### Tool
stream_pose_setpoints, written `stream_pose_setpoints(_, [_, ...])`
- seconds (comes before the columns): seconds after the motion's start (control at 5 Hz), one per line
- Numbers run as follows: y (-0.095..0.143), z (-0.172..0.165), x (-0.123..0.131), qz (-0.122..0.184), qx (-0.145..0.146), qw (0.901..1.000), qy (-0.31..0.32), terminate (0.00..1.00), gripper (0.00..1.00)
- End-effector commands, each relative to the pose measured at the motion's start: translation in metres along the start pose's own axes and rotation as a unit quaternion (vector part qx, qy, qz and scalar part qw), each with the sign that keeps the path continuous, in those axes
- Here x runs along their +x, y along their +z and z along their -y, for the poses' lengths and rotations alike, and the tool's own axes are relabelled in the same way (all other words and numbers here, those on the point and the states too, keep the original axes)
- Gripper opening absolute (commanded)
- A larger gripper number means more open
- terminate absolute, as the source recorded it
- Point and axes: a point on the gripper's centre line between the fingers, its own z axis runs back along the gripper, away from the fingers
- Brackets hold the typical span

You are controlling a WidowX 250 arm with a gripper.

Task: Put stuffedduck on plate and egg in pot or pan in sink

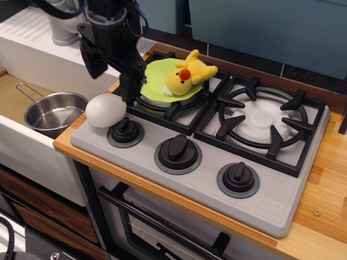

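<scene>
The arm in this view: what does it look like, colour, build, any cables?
The arm is black and boxy with a blocky housing, tapering to a narrow black claw. Dark cables loop beside its upper part. No markings or labels are legible.

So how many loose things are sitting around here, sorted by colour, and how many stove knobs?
Yellow: 1, the stuffed duck
Lime green: 1, the plate under it
White: 1, the egg
Silver: 1, the saucepan in the sink
Black stove knobs: 3
Total: 7
</scene>
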Motion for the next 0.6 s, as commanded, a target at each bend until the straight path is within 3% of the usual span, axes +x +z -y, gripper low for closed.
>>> stream_pose_setpoints(0.0, [-0.01, -0.0107, 0.0013, 0.029, 0.007, 0.9996, -0.001, 0.0, 1.0])
stream_pose_setpoints(0.4, [-0.016, -0.0207, -0.0045, 0.031, 0.016, 0.9994, -0.007, 0.0, 1.0])
